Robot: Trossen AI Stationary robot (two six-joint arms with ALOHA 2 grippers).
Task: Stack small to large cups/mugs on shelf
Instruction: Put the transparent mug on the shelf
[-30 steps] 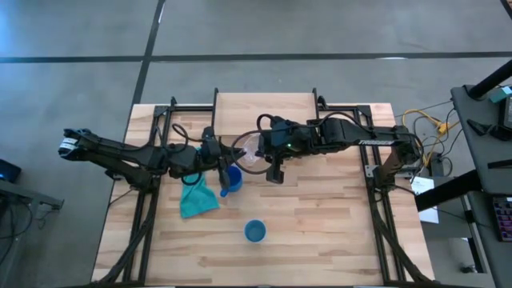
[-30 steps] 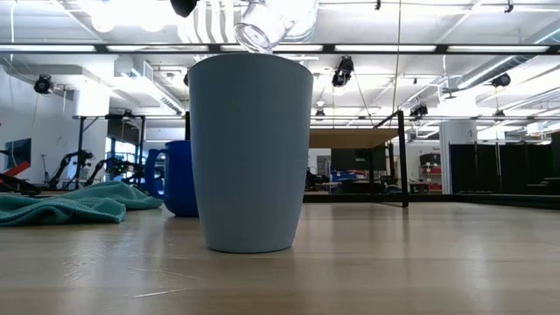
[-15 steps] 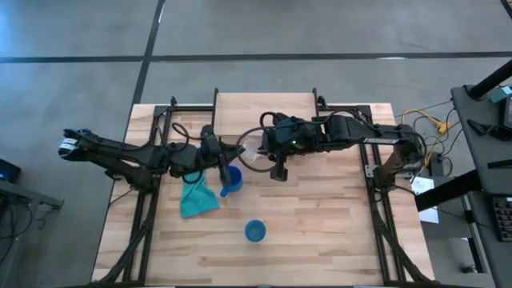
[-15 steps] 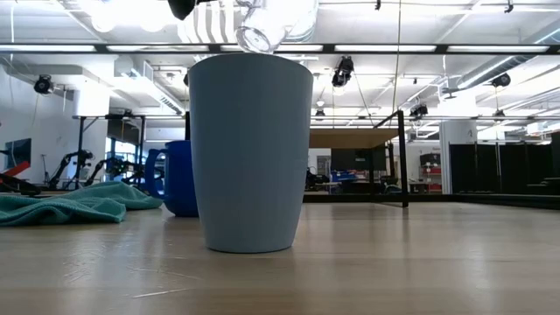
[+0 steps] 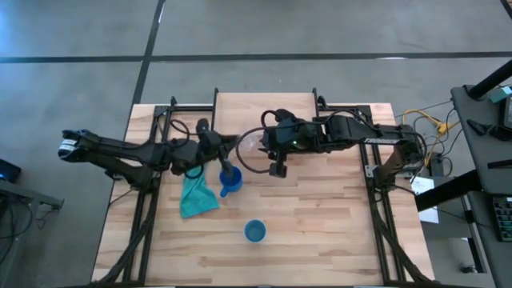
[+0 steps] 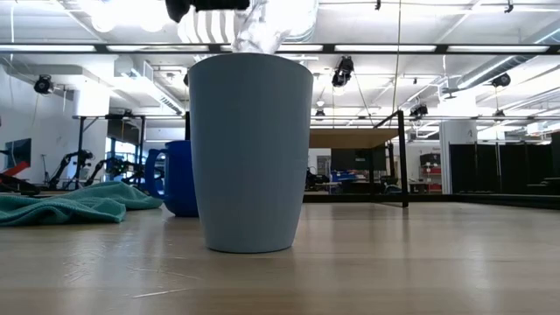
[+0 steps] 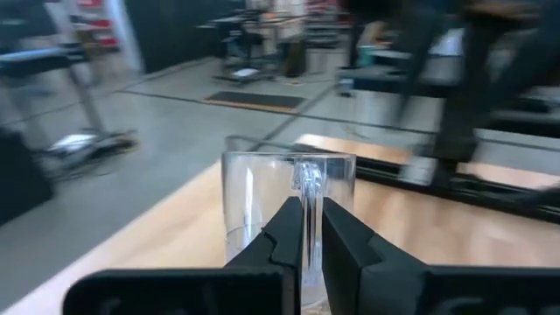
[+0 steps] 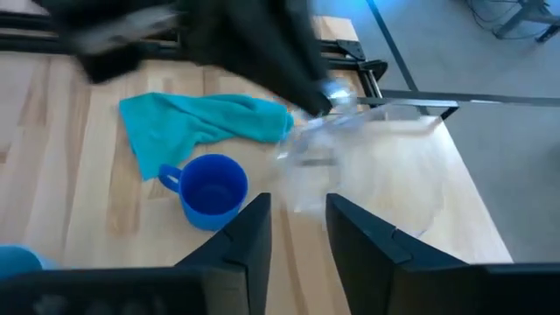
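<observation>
Since a second ago the left gripper (image 5: 226, 164) has swung, carrying the clear glass cup (image 7: 289, 210) sideways above the table — likely lifted clear for carrying to the shelf, which I cannot pick out. Its fingers (image 7: 282, 236) are nearly closed, pinching the cup's handle between them, both fingers outside the cup. Right gripper (image 5: 276, 170) hangs beside the mug, fingers parted and holding nothing; lighter blue cup (image 5: 254, 232) stands nearer the table front, teal cloth (image 5: 197, 197) just beside the mug.

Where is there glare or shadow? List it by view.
Low view: ceiling lights blow out white above the lighter blue cup. Left wrist view: bright streaks run down the glass cup. High view: even light, no hard shadows.
</observation>
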